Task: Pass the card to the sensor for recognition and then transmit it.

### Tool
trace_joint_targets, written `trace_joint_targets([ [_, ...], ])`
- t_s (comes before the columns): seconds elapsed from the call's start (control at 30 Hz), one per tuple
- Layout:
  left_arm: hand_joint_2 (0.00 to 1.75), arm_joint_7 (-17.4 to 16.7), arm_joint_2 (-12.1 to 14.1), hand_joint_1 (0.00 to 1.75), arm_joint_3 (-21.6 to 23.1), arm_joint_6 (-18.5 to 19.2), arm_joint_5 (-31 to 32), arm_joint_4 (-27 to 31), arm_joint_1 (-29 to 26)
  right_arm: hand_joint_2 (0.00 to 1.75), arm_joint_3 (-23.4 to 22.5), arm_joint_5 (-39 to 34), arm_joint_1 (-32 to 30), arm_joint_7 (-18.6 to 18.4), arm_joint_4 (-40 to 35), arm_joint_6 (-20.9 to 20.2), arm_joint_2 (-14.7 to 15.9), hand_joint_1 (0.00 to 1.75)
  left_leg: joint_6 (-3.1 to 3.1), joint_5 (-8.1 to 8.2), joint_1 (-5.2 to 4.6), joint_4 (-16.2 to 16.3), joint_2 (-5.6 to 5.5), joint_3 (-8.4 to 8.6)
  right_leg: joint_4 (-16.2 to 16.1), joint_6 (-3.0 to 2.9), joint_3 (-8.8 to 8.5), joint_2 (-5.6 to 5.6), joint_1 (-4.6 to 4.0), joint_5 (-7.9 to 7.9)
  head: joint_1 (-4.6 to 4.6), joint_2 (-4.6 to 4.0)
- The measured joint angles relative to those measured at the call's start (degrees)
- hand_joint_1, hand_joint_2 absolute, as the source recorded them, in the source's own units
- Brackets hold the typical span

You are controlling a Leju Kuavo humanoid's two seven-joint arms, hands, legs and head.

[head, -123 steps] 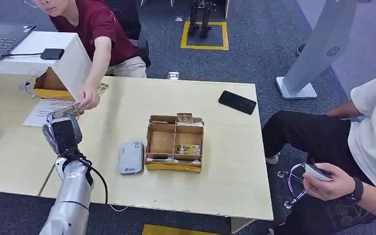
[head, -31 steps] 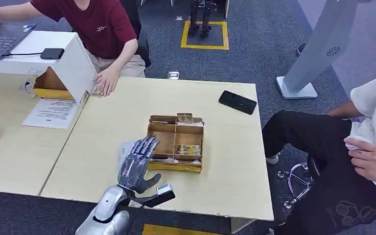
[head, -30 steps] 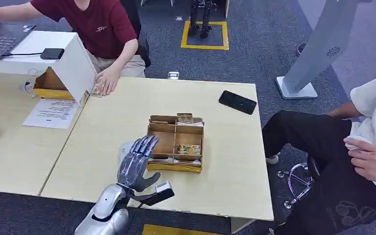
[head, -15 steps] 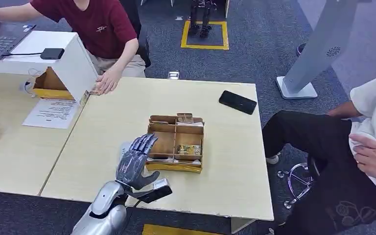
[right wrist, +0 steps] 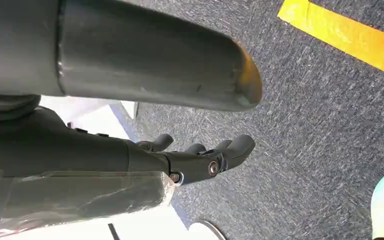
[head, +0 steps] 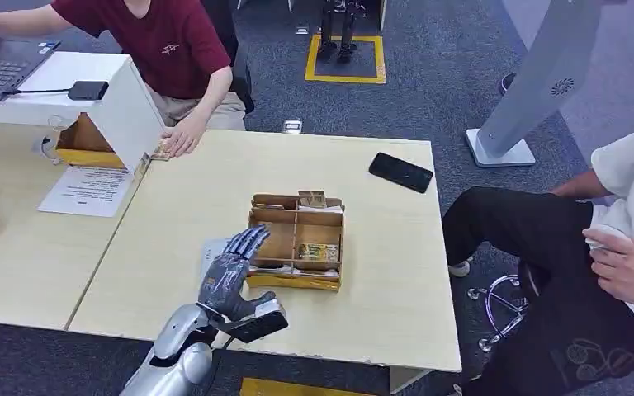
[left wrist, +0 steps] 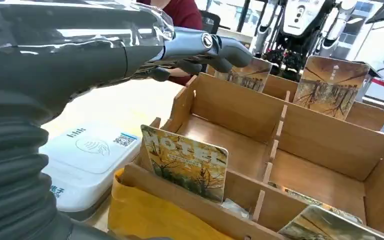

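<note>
Left hand [head: 229,274] open, fingers spread, empty, hovering above sensor [left wrist: 87,160] beside box [head: 295,241] on desk [head: 215,186]. Card [left wrist: 185,162] upright in box. Right hand [right wrist: 200,157] empty, fingers loosely extended, above floor.

floor: grey carpet [head: 429,91], yellow square marking [head: 345,59] | furniture: light wood table [head: 215,190], white stand [head: 537,91]

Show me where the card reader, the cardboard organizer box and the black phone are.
card reader [left wrist: 87,155]: left wrist view, on its white top face.
cardboard organizer box [head: 295,282]: head view, on its yellow front wall.
black phone [head: 400,172]: head view, middle of its screen.
</note>
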State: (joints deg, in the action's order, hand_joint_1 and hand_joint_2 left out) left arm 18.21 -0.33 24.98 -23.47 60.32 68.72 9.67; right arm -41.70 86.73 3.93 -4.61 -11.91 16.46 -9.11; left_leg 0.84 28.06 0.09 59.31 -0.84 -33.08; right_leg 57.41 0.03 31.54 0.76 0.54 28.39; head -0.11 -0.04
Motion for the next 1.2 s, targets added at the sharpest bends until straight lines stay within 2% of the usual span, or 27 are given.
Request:
trace_joint_targets([
  [0.63, 1.75, -0.87, 0.24, 0.00, 0.00, -0.61, 1.38, 0.02, -0.57, 0.00, 0.00, 0.00, -0.01, -0.04, -0.02, -0.04, 0.00, 0.00, 0.00, 0.00, 0.00, 0.00, 0.00, 0.00, 0.00, 0.00, 0.00, 0.00, 0.00, 0.00, 0.00, 0.00],
  [0.67, 1.75, -0.87, 0.28, 0.63, 0.00, -0.61, 1.38, 0.02, -0.57, 0.00, 0.00, 0.00, -0.01, 0.00, -0.02, -0.04, 0.00, 0.00, 0.00, 0.00, 0.00, 0.00, 0.00, 0.00, 0.00, 0.00, 0.00, 0.00, 0.00, 0.00, 0.00, 0.00],
  [0.7, 1.75, -0.90, 0.35, 1.75, 0.00, -0.61, 1.42, 0.02, -0.57, 0.00, 0.00, 0.00, -0.01, 0.00, -0.02, -0.04, 0.00, 0.00, 0.00, 0.00, 0.00, 0.00, 0.00, 0.00, 0.00, 0.00, 0.00, 0.00, 0.00, 0.00, 0.00, 0.00],
  [1.07, 1.75, -1.55, 0.44, 1.71, -0.39, -1.66, 2.47, 0.02, -0.75, 0.00, 0.02, 0.00, -0.01, 0.31, -0.02, -0.02, -0.02, 0.00, 0.00, 0.00, 0.00, 0.00, 0.00, -0.01, 0.00, 0.00, 0.00, -0.01, 0.00, 0.00, 0.00, 0.00],
  [1.2, 1.75, -1.55, 0.44, 1.75, -0.63, -1.68, 2.38, 0.02, -0.71, 0.00, 0.02, 0.00, 0.00, 0.33, -0.02, -0.02, 0.00, 0.00, 0.00, 0.00, 0.00, 0.00, 0.00, 0.00, 0.00, 0.00, 0.00, -0.01, 0.00, 0.00, 0.00, 0.00],
])
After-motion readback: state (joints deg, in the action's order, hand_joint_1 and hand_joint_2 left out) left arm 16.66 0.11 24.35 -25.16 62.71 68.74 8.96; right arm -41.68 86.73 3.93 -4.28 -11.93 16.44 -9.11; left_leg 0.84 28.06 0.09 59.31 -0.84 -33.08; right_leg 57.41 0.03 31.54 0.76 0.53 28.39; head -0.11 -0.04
